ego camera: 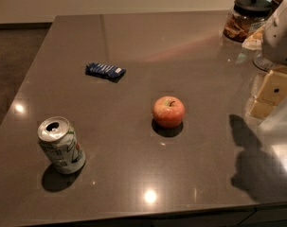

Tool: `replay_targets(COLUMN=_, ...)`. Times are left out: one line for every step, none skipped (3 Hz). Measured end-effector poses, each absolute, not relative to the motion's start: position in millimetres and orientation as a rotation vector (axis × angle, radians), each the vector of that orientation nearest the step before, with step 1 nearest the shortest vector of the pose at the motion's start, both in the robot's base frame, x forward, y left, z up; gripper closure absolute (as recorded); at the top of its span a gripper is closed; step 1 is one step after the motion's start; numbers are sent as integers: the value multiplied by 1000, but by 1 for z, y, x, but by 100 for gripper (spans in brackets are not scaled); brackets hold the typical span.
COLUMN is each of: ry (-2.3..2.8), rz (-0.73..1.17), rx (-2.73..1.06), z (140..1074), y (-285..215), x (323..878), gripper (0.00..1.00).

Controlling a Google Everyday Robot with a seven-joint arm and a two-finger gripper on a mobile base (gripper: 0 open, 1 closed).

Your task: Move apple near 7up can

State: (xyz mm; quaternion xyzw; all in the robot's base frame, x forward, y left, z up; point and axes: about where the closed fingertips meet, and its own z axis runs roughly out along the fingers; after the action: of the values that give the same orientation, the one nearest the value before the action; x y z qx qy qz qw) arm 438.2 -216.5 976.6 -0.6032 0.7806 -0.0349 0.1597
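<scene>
The apple [168, 111], red-orange with a short dark stem, stands near the middle of the dark grey table [133, 41]. The 7up can [61, 145], dented, white and green with a silver top and dark opening, stands upright at the front left, well to the left of the apple. My gripper [268, 98], cream-coloured under a white arm body [281, 32], hangs at the right edge of the view, above the table and to the right of the apple. It touches nothing. Its shadow falls on the table below it.
A flat blue packet [105, 70] lies at the back left of the apple. A glass jar with a black lid [246, 17] and other items stand at the back right corner. The table's front edge runs along the bottom; floor lies to the left.
</scene>
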Motion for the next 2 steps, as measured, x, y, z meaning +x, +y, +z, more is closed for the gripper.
replay_targets(ry=2220, rz=-92, rx=-1725, z=976, y=-213, x=439, gripper=0)
replay_targets(ry=2180, rz=-62, rx=-1731, z=975, y=-199, x=441, gripper=0)
